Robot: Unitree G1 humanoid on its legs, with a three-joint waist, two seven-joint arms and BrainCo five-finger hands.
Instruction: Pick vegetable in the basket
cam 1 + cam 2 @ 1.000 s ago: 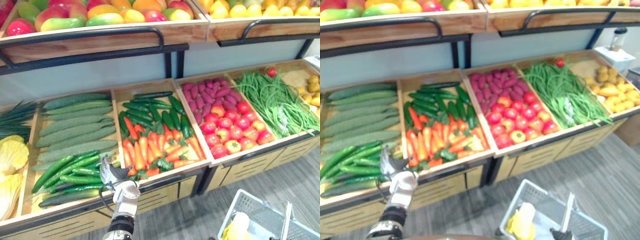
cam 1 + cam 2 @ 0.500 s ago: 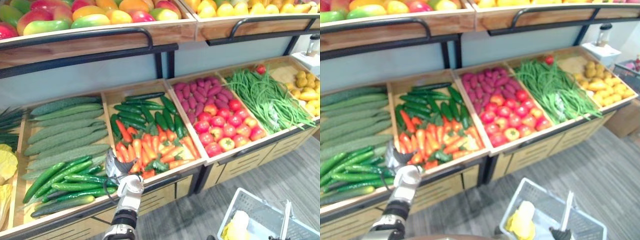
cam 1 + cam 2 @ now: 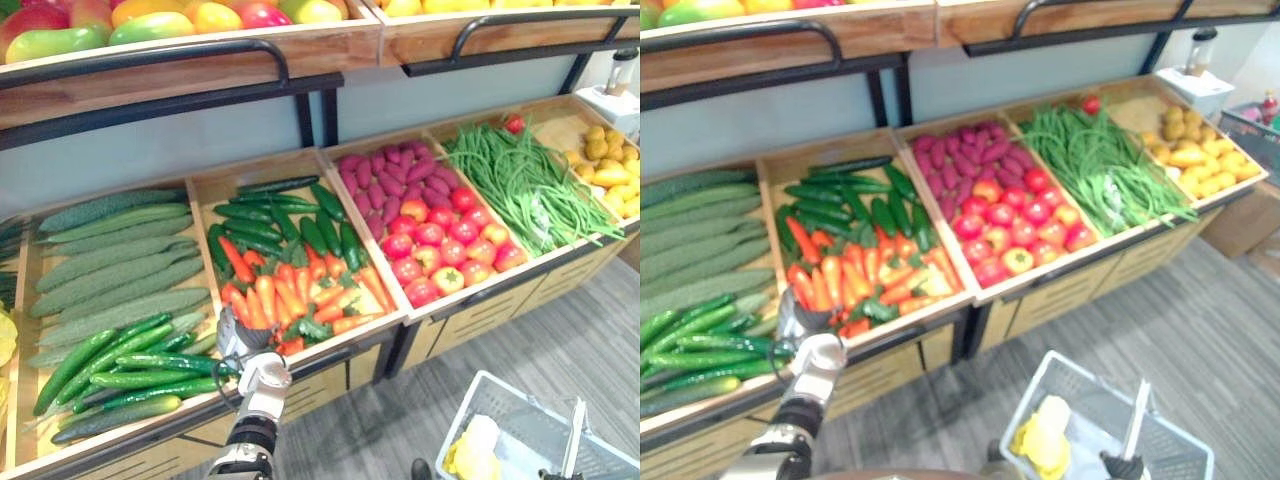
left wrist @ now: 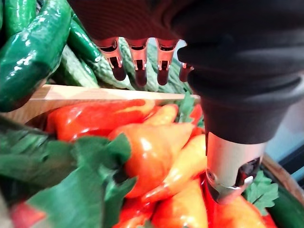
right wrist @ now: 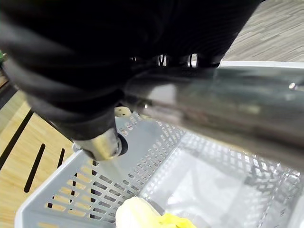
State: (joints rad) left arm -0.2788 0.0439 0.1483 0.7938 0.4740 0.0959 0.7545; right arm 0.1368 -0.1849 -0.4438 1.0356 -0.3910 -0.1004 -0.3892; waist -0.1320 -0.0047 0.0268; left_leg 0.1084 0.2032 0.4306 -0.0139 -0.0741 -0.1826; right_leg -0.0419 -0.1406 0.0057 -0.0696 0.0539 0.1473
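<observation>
Carrots are what we want, and they all lie in the second bin. Going from the left, we first see long cucumbers in their own bin. Next come the carrots, with dark green veg behind them. Our left hand is at the front of this bin, just over the carrots. Its fingers are straight and apart, and they hold nothing. The thumb points down at a carrot, but we cannot tell if it touches. After that we see purple roots with red tomatoes in front of them. Then come green beans and yellow potatoes. Low on the right is the grey basket. Our right hand is wrapped round its handle, with the fingers over it and the thumb under it. A yellow thing lies inside the basket.
</observation>
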